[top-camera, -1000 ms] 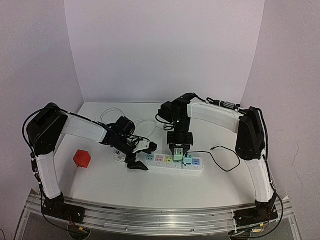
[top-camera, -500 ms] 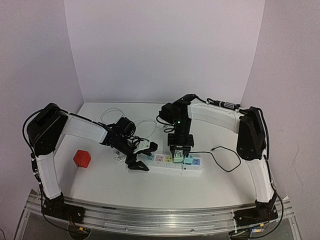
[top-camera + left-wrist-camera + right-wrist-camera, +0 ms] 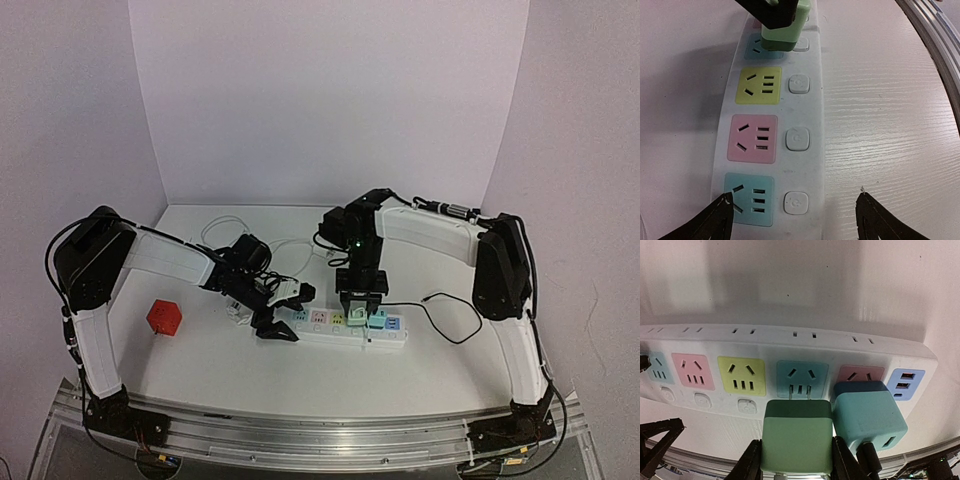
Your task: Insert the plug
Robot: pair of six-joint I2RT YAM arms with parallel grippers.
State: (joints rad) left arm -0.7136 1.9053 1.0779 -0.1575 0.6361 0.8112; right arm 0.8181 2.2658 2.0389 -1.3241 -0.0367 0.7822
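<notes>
A white power strip [image 3: 330, 335] with coloured sockets lies on the table. My right gripper [image 3: 796, 460] is shut on a green plug [image 3: 797, 437], whose two prongs sit at the slots of the blue socket [image 3: 802, 376]. The green plug also shows in the top view [image 3: 357, 316] and the left wrist view [image 3: 785, 30]. A teal plug [image 3: 869, 417] sits in the pink socket beside it. My left gripper [image 3: 794, 220] is open, its fingertips [image 3: 720, 215] straddling the strip's left end over a blue socket [image 3: 749, 199]. In the top view the left gripper [image 3: 278, 322] rests at that end.
A red cube [image 3: 164, 317] sits on the table at the left. White cables [image 3: 225, 232] coil behind the left arm. A black cable [image 3: 445, 320] loops right of the strip. The table's metal front rail [image 3: 320, 430] runs along the near edge.
</notes>
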